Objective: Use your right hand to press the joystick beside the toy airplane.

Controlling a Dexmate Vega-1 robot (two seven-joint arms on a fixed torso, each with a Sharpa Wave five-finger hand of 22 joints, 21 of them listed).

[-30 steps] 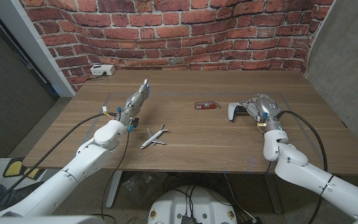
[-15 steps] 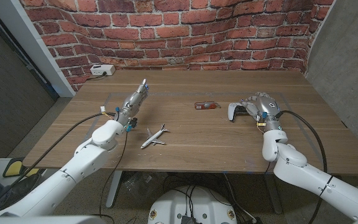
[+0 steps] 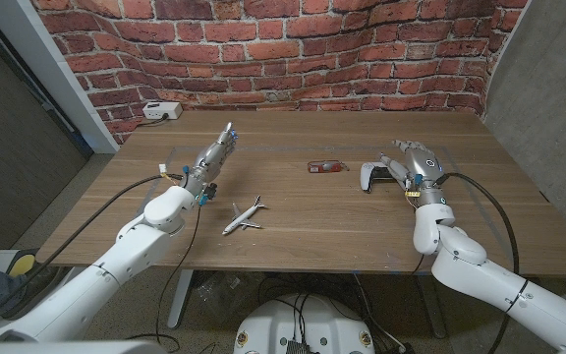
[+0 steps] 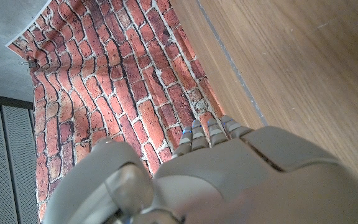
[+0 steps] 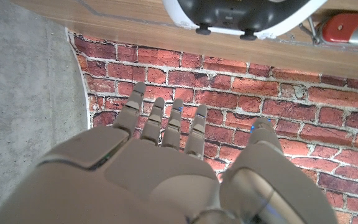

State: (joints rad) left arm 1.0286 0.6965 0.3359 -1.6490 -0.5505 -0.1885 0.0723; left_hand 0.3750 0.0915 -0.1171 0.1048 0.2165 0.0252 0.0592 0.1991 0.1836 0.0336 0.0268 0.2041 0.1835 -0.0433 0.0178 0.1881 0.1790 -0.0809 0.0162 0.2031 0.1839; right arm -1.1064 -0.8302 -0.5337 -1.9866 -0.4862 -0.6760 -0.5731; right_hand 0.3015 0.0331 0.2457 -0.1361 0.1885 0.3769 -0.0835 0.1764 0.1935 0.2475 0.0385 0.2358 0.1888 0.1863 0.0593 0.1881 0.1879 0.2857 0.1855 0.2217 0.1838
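Observation:
A white game controller (image 3: 370,176) lies on the wooden table (image 3: 312,221) right of centre; its black face with two joysticks (image 5: 202,29) shows in the right wrist view. My right hand (image 3: 415,163) is just right of the controller, fingers stretched out and apart, holding nothing; whether it touches the controller I cannot tell. The white toy airplane (image 3: 244,216) lies left of centre, well apart from the controller. My left hand (image 3: 213,155) hovers behind the airplane with straight fingers (image 4: 207,132), holding nothing.
A small red object (image 3: 325,167) lies just left of the controller and shows beside it in the right wrist view (image 5: 353,27). A white box with a cable (image 3: 161,111) sits at the back left by the brick wall (image 3: 293,49).
My right hand's fingers, curled over the controller's right side before, have straightened out and come off it. The left hand, airplane and controller stay put.

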